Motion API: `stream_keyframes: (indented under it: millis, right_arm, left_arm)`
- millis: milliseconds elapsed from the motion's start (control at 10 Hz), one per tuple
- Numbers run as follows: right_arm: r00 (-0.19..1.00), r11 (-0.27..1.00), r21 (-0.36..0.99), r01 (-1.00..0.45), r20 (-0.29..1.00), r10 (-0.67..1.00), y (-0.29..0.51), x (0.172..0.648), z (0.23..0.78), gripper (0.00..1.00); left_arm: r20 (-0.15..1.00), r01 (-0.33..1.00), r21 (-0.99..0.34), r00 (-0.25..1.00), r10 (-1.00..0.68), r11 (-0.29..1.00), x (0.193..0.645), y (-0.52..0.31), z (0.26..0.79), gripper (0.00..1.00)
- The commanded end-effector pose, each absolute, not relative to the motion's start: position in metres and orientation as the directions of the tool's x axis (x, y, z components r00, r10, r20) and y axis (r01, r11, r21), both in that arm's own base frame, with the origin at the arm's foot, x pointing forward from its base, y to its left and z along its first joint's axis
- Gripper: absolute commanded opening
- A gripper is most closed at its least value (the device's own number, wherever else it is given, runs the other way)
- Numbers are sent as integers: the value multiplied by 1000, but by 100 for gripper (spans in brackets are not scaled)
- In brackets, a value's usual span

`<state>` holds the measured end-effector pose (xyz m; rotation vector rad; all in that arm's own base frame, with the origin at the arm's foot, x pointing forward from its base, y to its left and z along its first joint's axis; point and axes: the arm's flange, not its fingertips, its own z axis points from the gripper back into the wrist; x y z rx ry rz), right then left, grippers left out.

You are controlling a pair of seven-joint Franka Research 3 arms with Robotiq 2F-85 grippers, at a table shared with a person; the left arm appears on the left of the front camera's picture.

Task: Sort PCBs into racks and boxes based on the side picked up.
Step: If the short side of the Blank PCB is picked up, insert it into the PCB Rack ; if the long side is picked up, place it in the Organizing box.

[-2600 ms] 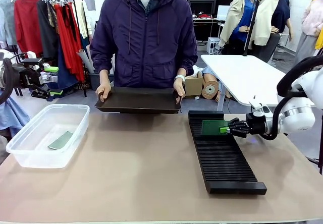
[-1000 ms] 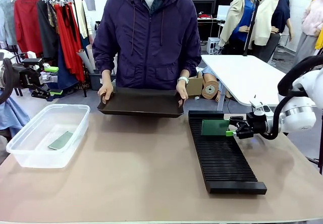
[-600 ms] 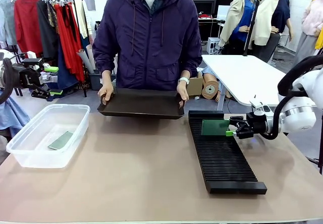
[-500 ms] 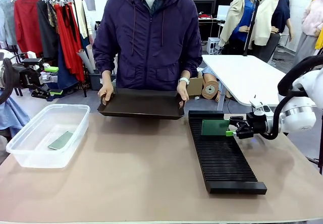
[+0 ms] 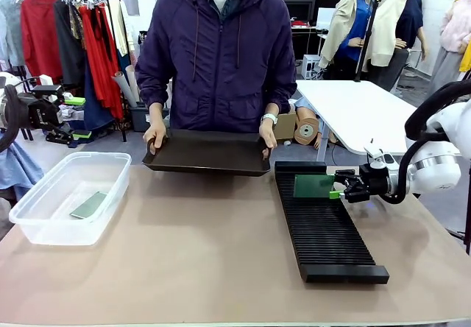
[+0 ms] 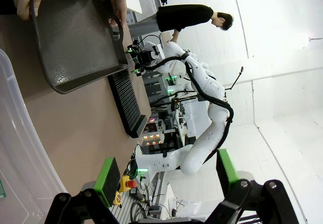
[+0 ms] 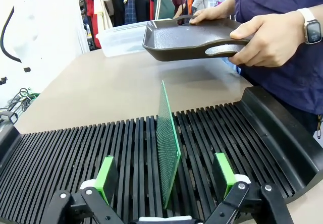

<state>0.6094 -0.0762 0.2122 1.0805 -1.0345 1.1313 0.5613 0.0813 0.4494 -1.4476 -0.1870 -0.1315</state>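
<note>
A green PCB (image 5: pixel 313 186) stands on edge in a slot near the far end of the long black rack (image 5: pixel 324 231). In the right wrist view this PCB (image 7: pixel 167 143) rises upright from the rack (image 7: pixel 75 158) between my fingers, and neither pad touches it. My right gripper (image 5: pixel 342 189) (image 7: pixel 165 176) is open at the board's right edge. A second PCB (image 5: pixel 88 205) lies flat in the clear box (image 5: pixel 37 231) at the left. My left gripper (image 5: pixel 76 117) (image 6: pixel 166 178) hangs open and empty off the table's left side.
A person at the far side holds a shallow black tray (image 5: pixel 206 152) (image 7: pixel 192 35) with both hands, just above the table edge and close to the rack's far end. The tray (image 6: pixel 75 32) also appears in the left wrist view. A bare tan tabletop (image 5: pixel 199 246) lies between box and rack.
My right gripper, earlier shut on the PCB, has opened and left the board standing in the rack. The person has shifted the tray slightly right and down. The left arm has not moved.
</note>
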Motion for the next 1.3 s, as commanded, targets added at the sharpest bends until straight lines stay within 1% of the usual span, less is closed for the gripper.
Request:
stream_keyframes:
  millis: [0,100,200,400,800,900,1100,1200]
  right_arm:
    - [121,95,106,-990,979,165,-76,610,215,100]
    - [131,95,117,-989,978,162,-76,609,212,100]
    - [149,53,143,-988,978,143,-72,610,222,100]
    - [138,49,133,-990,981,134,-71,613,238,100]
    - [168,-17,172,-985,976,137,-62,607,286,100]
    - [201,-39,207,-978,972,119,-59,598,303,100]
    - [387,-72,391,-918,920,67,-52,575,337,100]
    - [491,-62,492,-868,871,32,-49,566,351,100]
  left_arm:
    - [214,210,-971,976,23,117,560,82,452,100]
    - [214,210,-971,976,23,117,560,82,452,100]
    - [214,210,-971,976,23,117,560,82,452,100]
    - [214,210,-971,976,23,117,560,82,452,100]
    - [214,210,-971,976,23,117,560,82,452,100]
    - [214,210,-971,976,23,117,560,82,452,100]
    - [214,210,-971,976,23,117,560,82,452,100]
    - [214,210,-971,976,23,117,560,82,452,100]
